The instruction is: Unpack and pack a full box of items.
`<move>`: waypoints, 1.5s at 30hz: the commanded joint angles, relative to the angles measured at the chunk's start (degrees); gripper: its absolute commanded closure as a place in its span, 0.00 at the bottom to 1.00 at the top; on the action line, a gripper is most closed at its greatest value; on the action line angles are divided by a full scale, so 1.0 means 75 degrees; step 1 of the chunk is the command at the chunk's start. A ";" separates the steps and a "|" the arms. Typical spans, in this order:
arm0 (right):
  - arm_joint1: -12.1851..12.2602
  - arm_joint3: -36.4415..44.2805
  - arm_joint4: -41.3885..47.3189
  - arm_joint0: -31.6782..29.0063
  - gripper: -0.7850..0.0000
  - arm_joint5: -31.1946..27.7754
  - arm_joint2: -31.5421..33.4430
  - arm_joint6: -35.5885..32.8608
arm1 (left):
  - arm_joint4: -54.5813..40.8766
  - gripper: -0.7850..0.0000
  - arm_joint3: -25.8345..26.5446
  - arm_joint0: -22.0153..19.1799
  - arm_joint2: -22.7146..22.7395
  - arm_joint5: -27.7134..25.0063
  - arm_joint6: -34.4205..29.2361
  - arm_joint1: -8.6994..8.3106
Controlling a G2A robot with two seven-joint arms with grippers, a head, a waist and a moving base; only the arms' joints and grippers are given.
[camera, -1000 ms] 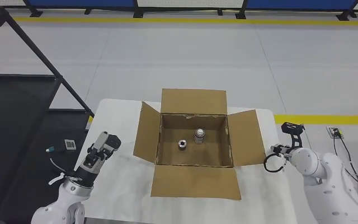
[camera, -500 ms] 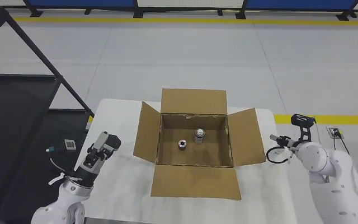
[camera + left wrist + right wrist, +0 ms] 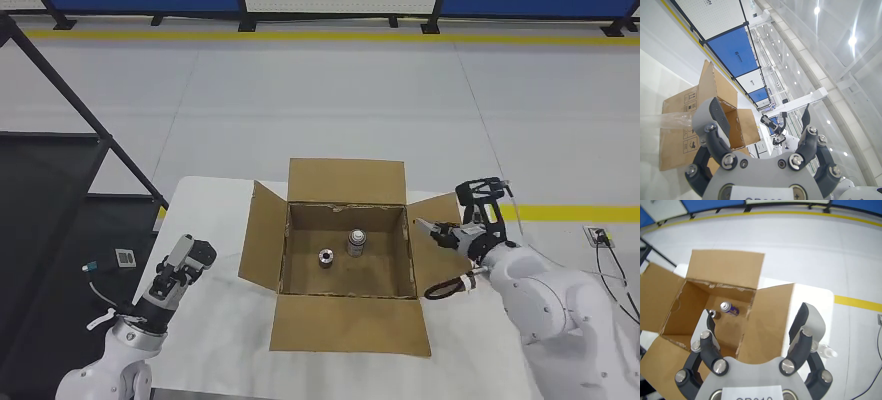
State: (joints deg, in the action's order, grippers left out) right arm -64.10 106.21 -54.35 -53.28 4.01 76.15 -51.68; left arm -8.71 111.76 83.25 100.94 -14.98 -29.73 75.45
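Top view: the box (image 3: pixel 347 182) stands open mid-desk (image 3: pixel 215 230), with a bottle (image 3: pixel 356 241) and a small metal piece (image 3: pixel 325 259) apart on its floor. The right fingers (image 3: pixel 462 215) hang spread and empty over the right flap. The left fingers (image 3: pixel 196 250), also spread and empty, sit well off to the box's left. Left wrist view: the near flap leans outward, so a careless reach could snag it and drag the box. Right wrist view: the bottle stands deep near the far wall, and wide fingers coming down may clip the rim or topple it
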 commanded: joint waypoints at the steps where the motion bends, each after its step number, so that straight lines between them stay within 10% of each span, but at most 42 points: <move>1: -0.0110 -0.0769 0.0108 0.0700 0.00 -0.0119 -0.0853 -0.0247 | 0.0000 0.00 0.0000 0.0000 0.0000 0.0000 0.0000 0.0000; 11: -0.0932 -0.4311 0.0635 0.2901 0.00 -0.0212 -0.3609 -0.0426 | 0.0000 0.00 0.0000 0.0000 0.0000 0.0000 0.0000 0.0000; 23: -0.1702 -0.6397 0.1175 0.3838 0.00 -0.0405 -0.4691 0.0578 | 0.0000 0.00 0.0000 0.0000 0.0000 0.0000 0.0000 0.0000; 25: -0.1800 -0.6711 0.1288 0.3962 0.55 -0.0490 -0.4766 0.0595 | 0.0000 0.00 0.0000 0.0000 0.0000 0.0000 0.0000 0.0000; 34: -0.2134 -0.7508 0.1505 0.4308 1.00 -0.0682 -0.4948 0.0844 | 0.0000 0.00 0.0000 0.0000 0.0000 0.0000 0.0000 0.0000; 45: -0.1817 -0.5963 0.1189 0.3859 1.00 -0.0761 -0.4095 0.0770 | 0.0000 0.00 0.0000 0.0000 0.0000 0.0000 0.0000 0.0000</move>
State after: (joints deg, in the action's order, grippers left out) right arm -78.38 58.31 -44.92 -23.18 -1.91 44.03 -45.72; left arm -8.71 111.76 83.25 100.94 -14.98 -29.73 75.45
